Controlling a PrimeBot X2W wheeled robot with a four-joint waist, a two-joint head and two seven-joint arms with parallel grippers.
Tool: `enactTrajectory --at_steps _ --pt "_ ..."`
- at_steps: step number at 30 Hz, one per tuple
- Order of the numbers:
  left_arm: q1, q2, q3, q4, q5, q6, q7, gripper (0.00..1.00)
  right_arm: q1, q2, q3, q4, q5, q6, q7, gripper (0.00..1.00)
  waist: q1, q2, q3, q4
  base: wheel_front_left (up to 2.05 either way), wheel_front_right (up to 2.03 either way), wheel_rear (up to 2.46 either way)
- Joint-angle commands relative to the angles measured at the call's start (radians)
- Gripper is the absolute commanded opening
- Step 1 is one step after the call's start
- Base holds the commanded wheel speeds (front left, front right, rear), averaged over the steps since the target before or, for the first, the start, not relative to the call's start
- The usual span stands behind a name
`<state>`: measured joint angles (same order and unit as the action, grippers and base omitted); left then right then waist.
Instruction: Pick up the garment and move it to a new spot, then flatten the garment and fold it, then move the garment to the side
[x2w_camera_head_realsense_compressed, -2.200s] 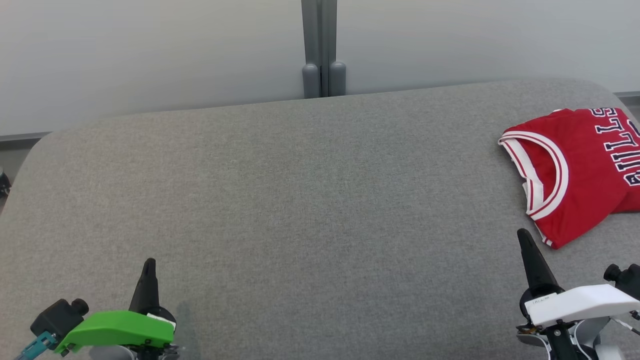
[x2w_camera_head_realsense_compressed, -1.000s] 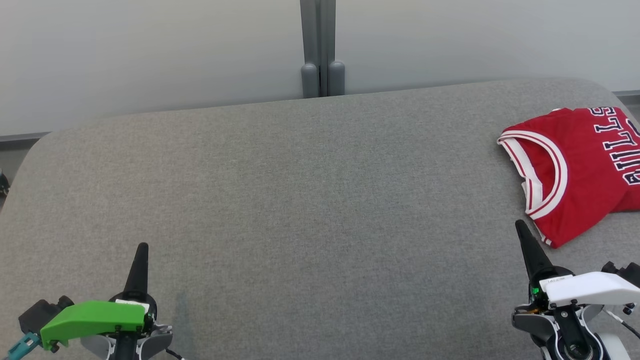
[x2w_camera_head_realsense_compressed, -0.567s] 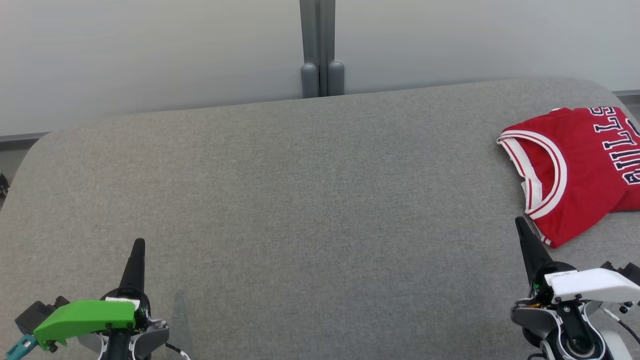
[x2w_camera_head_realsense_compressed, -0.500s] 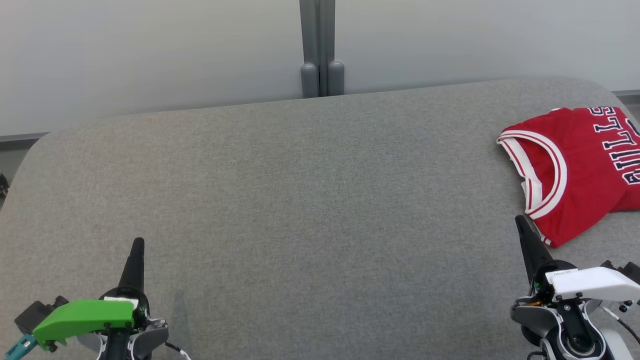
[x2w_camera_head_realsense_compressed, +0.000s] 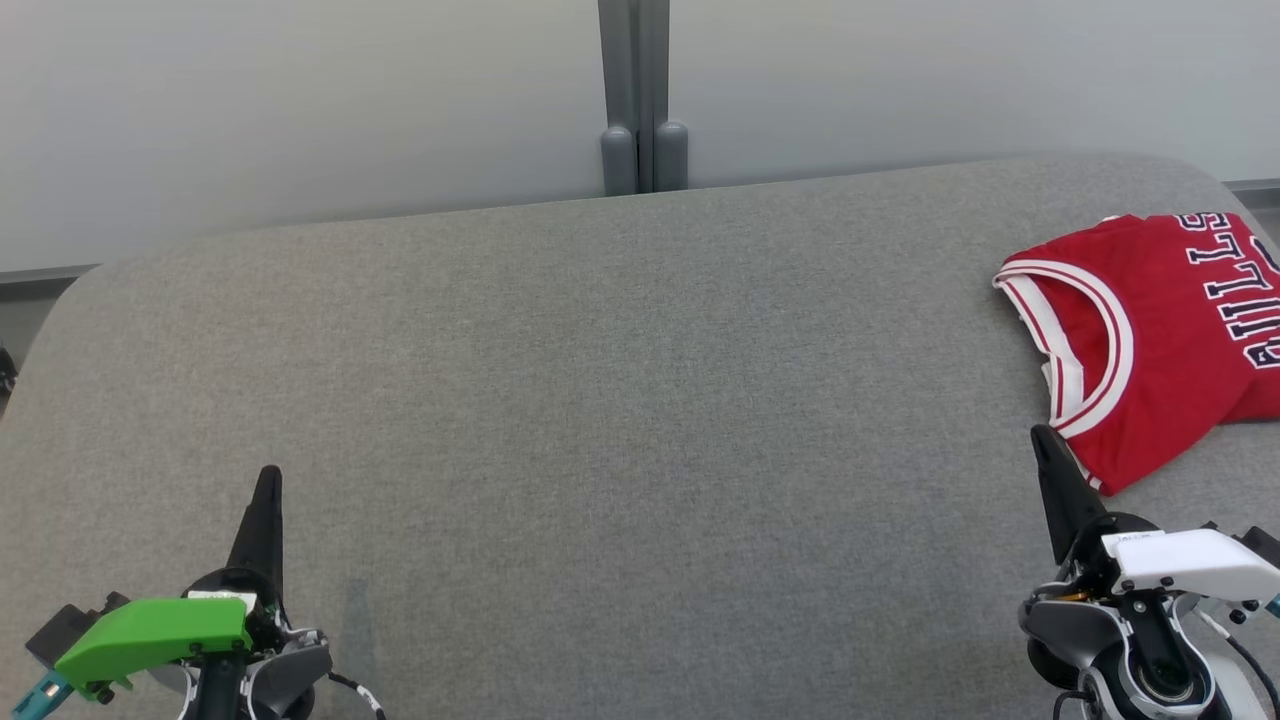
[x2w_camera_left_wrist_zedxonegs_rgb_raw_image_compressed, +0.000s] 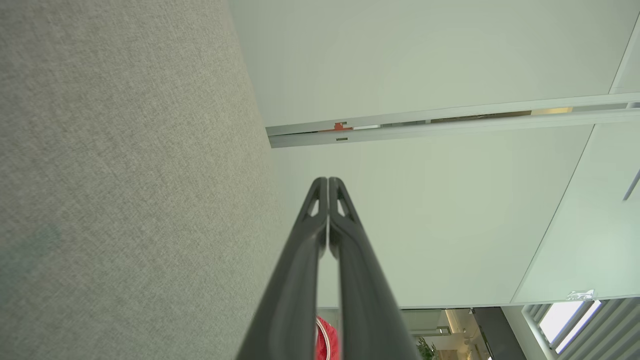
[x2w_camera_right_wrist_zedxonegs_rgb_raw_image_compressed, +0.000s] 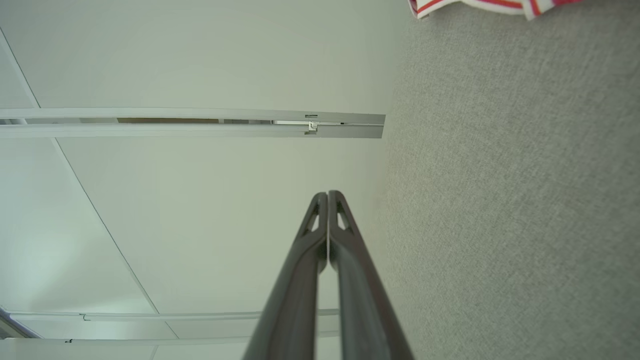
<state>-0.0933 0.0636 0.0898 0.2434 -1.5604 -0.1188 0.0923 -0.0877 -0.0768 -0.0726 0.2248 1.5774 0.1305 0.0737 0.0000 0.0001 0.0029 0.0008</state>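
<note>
Lying folded at right side of grey padded surface (x2w_camera_head_realsense_compressed: 600, 400), red jersey (x2w_camera_head_realsense_compressed: 1160, 340) was partly cut by frame edge. Left gripper (x2w_camera_head_realsense_compressed: 268, 482) was at lower left, fingers pressed together, empty. Right gripper (x2w_camera_head_realsense_compressed: 1045, 442) was just beside jersey's near corner, fingers likewise together, empty.

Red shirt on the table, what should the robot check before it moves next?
1. The red shirt lies on the grey table: ok.
2. Whole shirt inside the head view: not ok, its right side is cut off.
3. The right gripper open to grab: not ok, fingers shut together.
4. The left gripper empty: ok, shut on nothing.
5. Nothing between the right gripper and the shirt: ok.
6. Fold finished: cannot tell.
</note>
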Motion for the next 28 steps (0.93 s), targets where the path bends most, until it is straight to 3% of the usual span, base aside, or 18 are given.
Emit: enactTrajectory --at_steps 1,9,28 --pt "-0.018 -0.002 0.007 0.000 -0.020 -0.007 0.005 0.00 -0.014 -0.002 -0.003 0.007 0.020 0.000 0.007 0.00 0.0000 -0.0001 0.000 0.000 0.00 0.00 0.00" --pt "-0.023 -0.009 0.022 0.003 -0.064 -0.017 0.020 0.00 -0.025 0.000 -0.007 0.023 0.070 0.000 0.013 0.00 0.0000 -0.0001 0.000 -0.001 0.00 0.00 0.00" --pt "-0.020 -0.009 0.023 0.002 -0.057 -0.015 0.020 0.00 -0.023 0.006 -0.014 0.022 0.057 0.000 0.020 0.00 0.0000 -0.0001 0.000 -0.001 0.00 0.00 0.00"
